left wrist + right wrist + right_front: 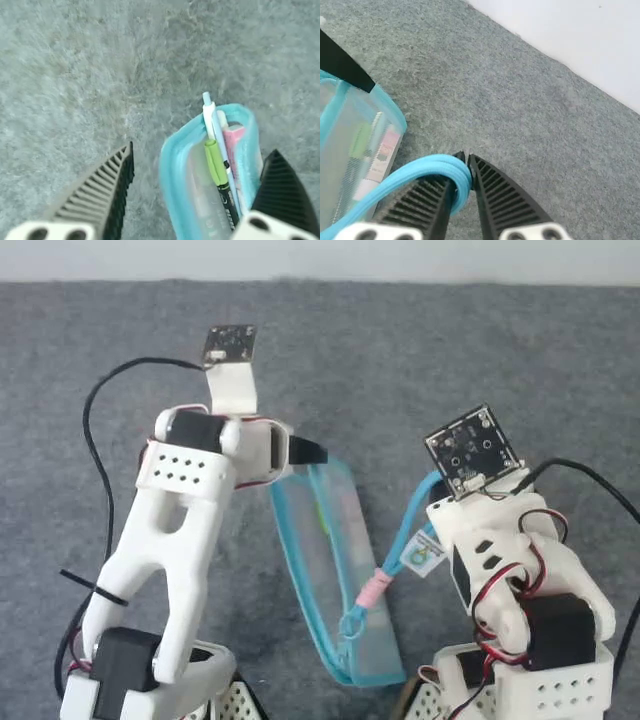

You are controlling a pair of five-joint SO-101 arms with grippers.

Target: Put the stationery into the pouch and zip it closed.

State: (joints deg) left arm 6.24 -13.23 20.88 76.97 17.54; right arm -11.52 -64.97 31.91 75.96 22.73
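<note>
We see the pouch point(298, 560), clear-walled with a cyan edge, lying flat on the grey worktop point(450, 350) between the two arms. At the pouch's far end the mouth stands open. Inside it, in the left wrist view, lie a white pen point(208, 117) whose tip pokes just past the rim, a green marker point(216, 162) beside the pen, and a pink item point(234, 145) against the pouch's wall.

Our left claw point(202, 149) is spread wide at that open end. One finger stands apart from the pouch over the bare worktop; the other is close against the pouch's other side, and we cannot tell whether it touches. It holds nothing.

A blue cord point(420, 172) leaves the long side of the pouch. A pink tie point(372, 590) binds it just beside the pouch's edge, and a small tag point(422, 556) hangs on it a little further from the pouch. Our right claw point(468, 159) is clamped on the looped end of this cord, fingertips nearly together around it, well to the side of the pouch and raised off the worktop, with the cord rising from the pouch up to it.

Beyond the pouch's open end the worktop runs to a white wall point(580, 35).
</note>
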